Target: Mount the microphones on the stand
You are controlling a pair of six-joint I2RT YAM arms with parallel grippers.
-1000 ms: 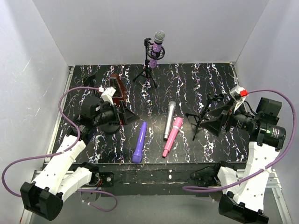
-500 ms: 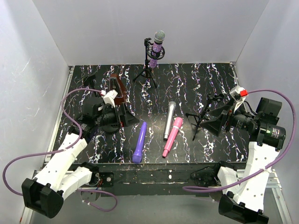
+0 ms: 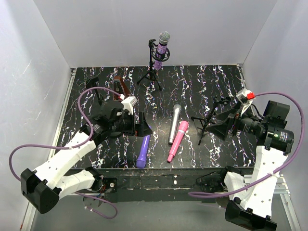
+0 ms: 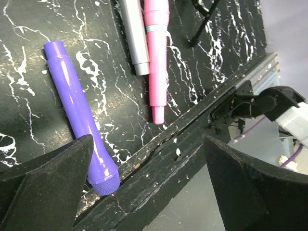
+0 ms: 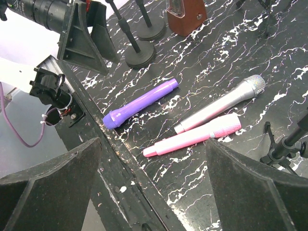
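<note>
A glittery purple microphone [image 3: 163, 45] with a grey mesh head sits upright in a tripod stand [image 3: 153, 72] at the back. The violet microphone [image 3: 143, 151], silver-grey microphone [image 3: 174, 124] and pink microphone [image 3: 177, 140] lie side by side on the black marbled table. My left gripper [image 3: 143, 124] is open and empty, hovering over the far end of the violet microphone [image 4: 79, 115]. My right gripper [image 3: 222, 126] is open and empty beside a second, empty tripod stand [image 3: 211, 118]. The right wrist view shows the violet microphone [image 5: 142, 102], silver-grey microphone [image 5: 221, 103] and pink microphone [image 5: 195, 135].
A dark red wedge-shaped box [image 3: 120, 89] stands at the back left, also in the right wrist view [image 5: 185, 14]. Two round-based black stands [image 5: 139, 53] are near it. The table's worn front edge [image 4: 183, 139] runs close to the violet microphone's head. White walls enclose the table.
My left arm has swung right, from beside the dark red box to over the far end of the violet microphone. The right arm and the microphones have not moved.
</note>
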